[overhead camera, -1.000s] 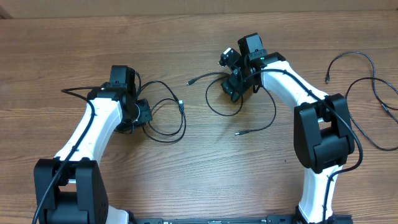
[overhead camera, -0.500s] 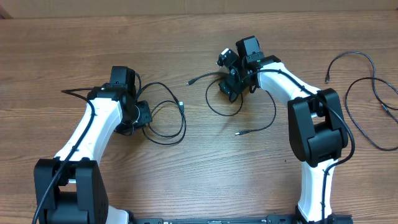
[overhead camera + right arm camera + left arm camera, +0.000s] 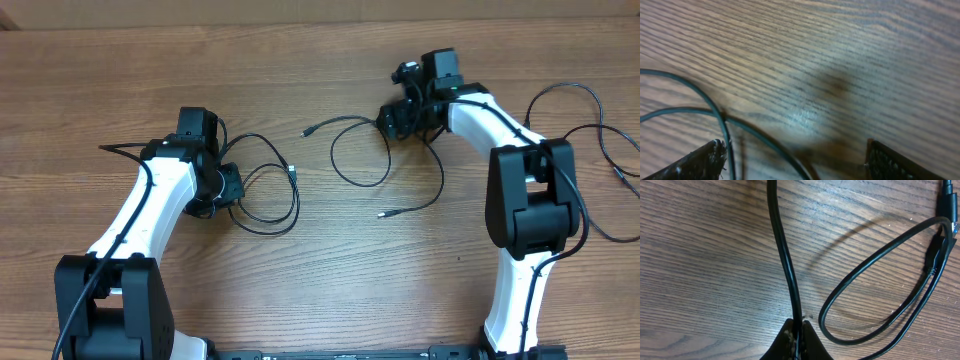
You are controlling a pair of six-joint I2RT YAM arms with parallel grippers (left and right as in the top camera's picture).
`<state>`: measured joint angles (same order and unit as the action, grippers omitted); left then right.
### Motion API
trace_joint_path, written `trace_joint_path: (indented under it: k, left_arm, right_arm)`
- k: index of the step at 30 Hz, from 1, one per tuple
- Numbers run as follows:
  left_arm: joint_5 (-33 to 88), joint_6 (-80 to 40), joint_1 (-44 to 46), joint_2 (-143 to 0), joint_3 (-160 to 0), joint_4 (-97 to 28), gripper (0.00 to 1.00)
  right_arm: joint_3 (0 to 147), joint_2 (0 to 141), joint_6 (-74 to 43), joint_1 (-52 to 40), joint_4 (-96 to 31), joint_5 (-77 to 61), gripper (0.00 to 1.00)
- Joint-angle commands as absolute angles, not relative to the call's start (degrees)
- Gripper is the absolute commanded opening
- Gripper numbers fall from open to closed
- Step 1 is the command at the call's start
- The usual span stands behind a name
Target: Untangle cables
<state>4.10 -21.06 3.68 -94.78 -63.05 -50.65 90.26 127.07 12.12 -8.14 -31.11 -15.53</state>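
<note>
at the left of the overhead view, the left gripper (image 3: pixel 228 186) sits low over the wooden table (image 3: pixel 300 300), its jaws pinched narrow on the left cable (image 3: pixel 297 205). in the left wrist view that cord (image 3: pixel 782 255) runs from the top edge straight down into the closed fingertips (image 3: pixel 787 340) at bottom centre. a double loop lies flat to the right, with a plug end (image 3: pixel 936 255) at upper right.

in the centre of the overhead view, the middle cable (image 3: pixel 338 172) curls in an open loop, with one plug (image 3: pixel 307 132) at its upper left and another (image 3: pixel 382 214) lower down. the right gripper (image 3: pixel 392 120) is at the loop's upper right bend. in the right wrist view its jaws stand wide and grip nothing; two strands (image 3: pixel 722 127) cross just beside the finger (image 3: pixel 695 162) at lower left of the frame.

more cables (image 3: pixel 575 205) lie loose at the far right edge.
</note>
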Motion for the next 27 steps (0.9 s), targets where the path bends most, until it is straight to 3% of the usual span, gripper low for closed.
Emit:
trace_joint_path:
  k: [1,9,23,27]
  left_arm:
    - [4.4,-20.8,3.8,-95.2,-63.1,-50.7,0.04]
    - [4.3,-20.8,3.8,-95.2,-63.1,-50.8,0.04]
    - [4.4,-20.8,3.8,-95.2,-63.0,-50.8,0.04]
    - [4.3,-20.8,3.8,-95.2,-63.0,-50.8,0.04]
  right_arm:
    - [89.3,128.1,8.5,-8.3,-34.2,-20.9,0.89]
    - [89.3,128.1,8.8,-10.5,-38.1,-19.5,0.9]
    - [89.3,128.1,8.8,-14.2,-39.3,1.2,0.93]
    - [89.3,128.1,8.8,-14.5,-39.8,1.6,0.92]
